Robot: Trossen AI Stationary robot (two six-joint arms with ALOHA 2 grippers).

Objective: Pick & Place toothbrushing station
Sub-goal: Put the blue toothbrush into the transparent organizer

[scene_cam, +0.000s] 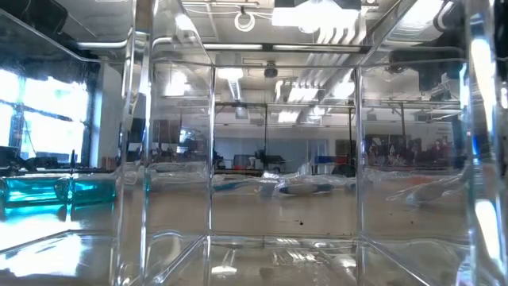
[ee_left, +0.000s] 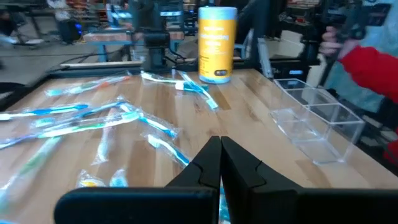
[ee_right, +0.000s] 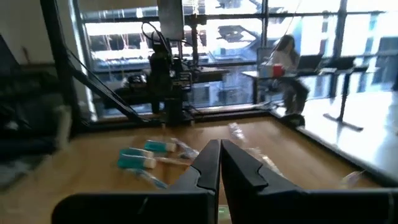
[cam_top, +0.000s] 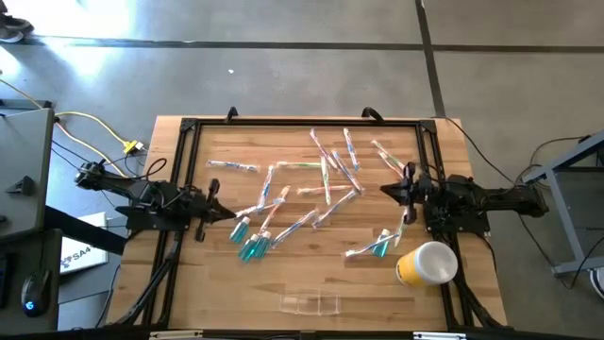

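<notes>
Several wrapped toothbrushes (cam_top: 326, 179) lie scattered flat over the middle of the wooden table. Teal tubes (cam_top: 251, 241) lie near the left side, just in front of my left gripper (cam_top: 229, 215), which hovers shut and level at the left edge with nothing in it (ee_left: 221, 146). My right gripper (cam_top: 387, 190) hovers shut and level at the right edge, also with nothing in it (ee_right: 219, 149). A clear compartment organizer (cam_top: 310, 302) stands at the near edge, and the low view looks through its walls (scene_cam: 254, 159). A yellow and white canister of wipes stands at the near right.
A black frame (cam_top: 302, 123) runs around the table top. A person's red sleeve (ee_left: 373, 62) shows beyond the table's near edge by the organizer (ee_left: 317, 124). Another person sits far off in the room (ee_right: 286, 59). Bare wood lies between the toothbrushes and the organizer.
</notes>
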